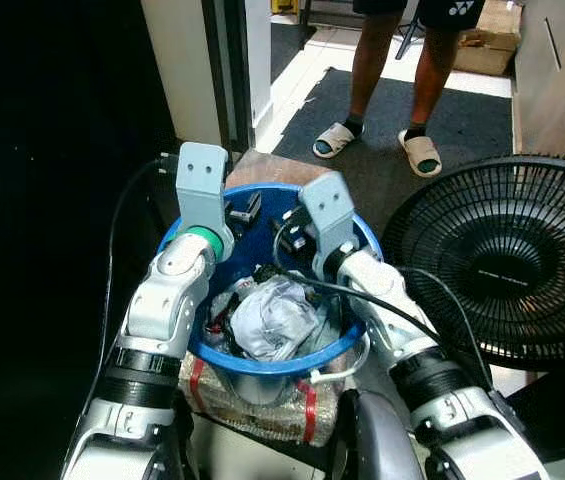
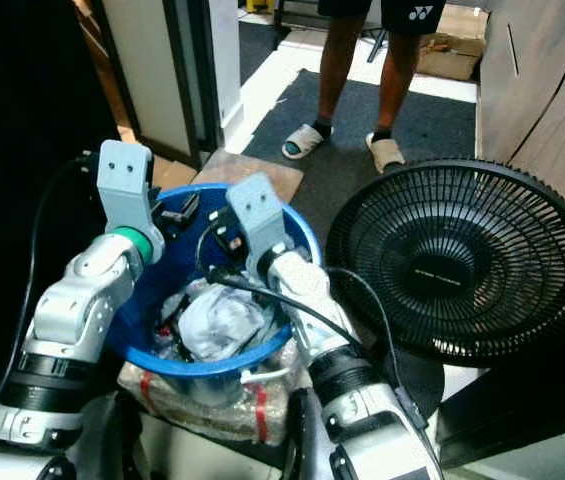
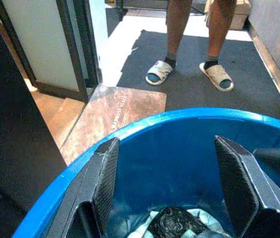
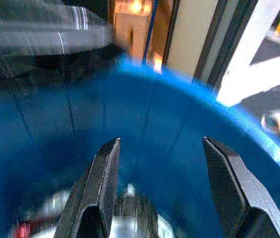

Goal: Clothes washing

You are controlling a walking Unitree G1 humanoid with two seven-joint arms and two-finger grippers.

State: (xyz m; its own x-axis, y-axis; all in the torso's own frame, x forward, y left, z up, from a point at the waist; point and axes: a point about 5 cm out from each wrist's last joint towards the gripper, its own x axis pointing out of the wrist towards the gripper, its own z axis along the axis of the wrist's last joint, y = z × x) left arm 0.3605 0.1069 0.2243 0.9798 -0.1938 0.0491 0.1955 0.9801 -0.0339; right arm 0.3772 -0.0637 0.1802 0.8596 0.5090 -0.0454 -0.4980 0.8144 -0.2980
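A round blue tub (image 1: 274, 362) stands right in front of me, with a crumpled grey-white garment (image 1: 272, 315) and darker pieces in it. Both arms reach into it from above. My left gripper (image 3: 165, 144) is open just inside the far rim of the tub (image 3: 144, 126), above a dark piece of cloth (image 3: 174, 223), and holds nothing. My right gripper (image 4: 160, 141) is open too, facing the tub's blue inner wall (image 4: 154, 99); that view is blurred. From the head view, the left wrist (image 1: 202, 185) and right wrist (image 1: 327, 210) stand over the tub's far half.
A large black floor fan (image 1: 507, 260) stands close on the right. A person in slippers (image 1: 392, 70) stands on a dark mat beyond the tub. A door frame (image 1: 224, 70) and a brown mat (image 3: 115, 114) lie ahead left. A sack with red tape (image 1: 262, 410) sits under the tub.
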